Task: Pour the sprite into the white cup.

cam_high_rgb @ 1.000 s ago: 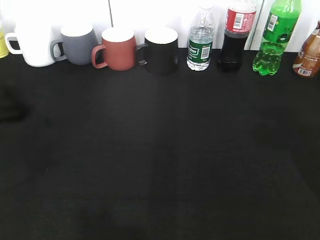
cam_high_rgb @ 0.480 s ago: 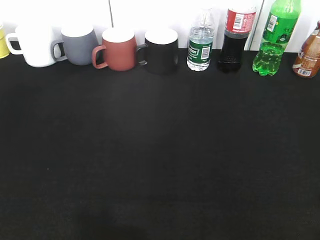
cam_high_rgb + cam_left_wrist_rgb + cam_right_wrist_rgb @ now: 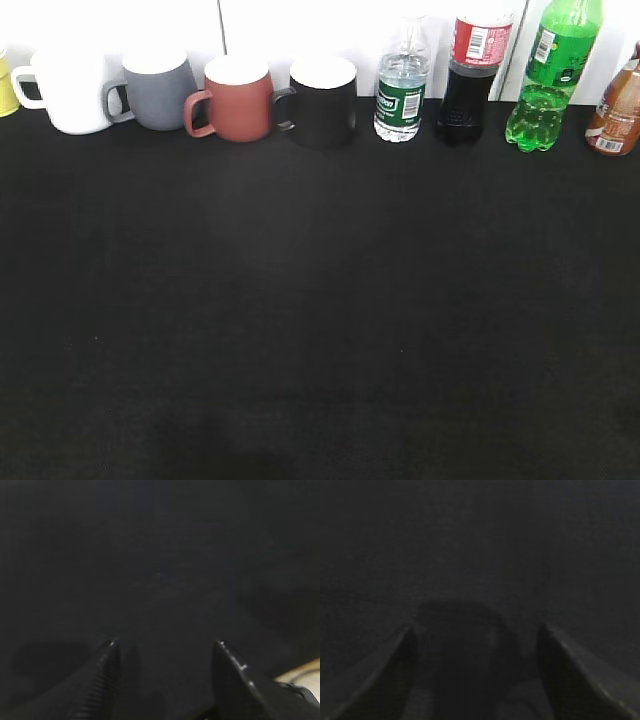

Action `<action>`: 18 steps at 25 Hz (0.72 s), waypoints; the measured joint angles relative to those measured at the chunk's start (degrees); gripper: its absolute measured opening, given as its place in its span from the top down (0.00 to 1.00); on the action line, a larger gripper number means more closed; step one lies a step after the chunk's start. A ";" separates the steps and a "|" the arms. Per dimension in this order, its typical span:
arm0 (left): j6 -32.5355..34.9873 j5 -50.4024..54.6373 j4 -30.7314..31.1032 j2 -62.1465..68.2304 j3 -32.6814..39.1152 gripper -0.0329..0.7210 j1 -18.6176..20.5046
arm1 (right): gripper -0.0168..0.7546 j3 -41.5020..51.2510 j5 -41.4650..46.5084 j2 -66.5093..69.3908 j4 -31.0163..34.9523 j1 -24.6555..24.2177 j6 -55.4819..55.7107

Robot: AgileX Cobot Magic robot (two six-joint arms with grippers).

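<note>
A black table (image 3: pixel 320 300) is filling most of the exterior view, with a row of vessels standing upright along its far edge against a white wall (image 3: pixel 300 25). The sprite (image 3: pixel 546 85) is standing near the right end of that row, between a cola bottle (image 3: pixel 468 75) on its left and a brown bottle (image 3: pixel 615 105) cut off by the right border. The white cup (image 3: pixel 68 92) is sitting well apart from it, near the left end, its handle pointing left. Just right of it a grey mug (image 3: pixel 158 90), a red mug (image 3: pixel 236 98) and a black mug (image 3: pixel 322 100) are lining up close together, and a small water bottle (image 3: pixel 400 85) is standing beside the cola.

Neither arm is showing in the exterior view. The left gripper (image 3: pixel 165 642) is hovering over bare dark cloth with its jaws spread and nothing between them. The right gripper (image 3: pixel 476 626) is likewise spread and empty, though that view is dim and blurred, so what looks like its shadow on the cloth is uncertain.
</note>
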 joint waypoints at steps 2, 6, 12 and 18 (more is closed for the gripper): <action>0.33 -0.04 -0.42 0.00 0.00 0.36 0.00 | 0.26 0.00 0.00 0.00 0.19 0.00 -0.18; 5.62 -0.11 -4.03 0.00 0.00 0.36 0.00 | 0.26 0.00 -0.05 0.00 0.25 0.00 -0.25; 6.67 -0.27 -4.99 0.00 0.00 0.36 0.00 | 0.26 0.00 -0.05 0.00 0.25 0.00 -0.25; 6.73 -0.31 -4.88 0.00 0.00 0.36 0.00 | 0.26 0.00 -0.05 0.00 0.25 0.00 -0.25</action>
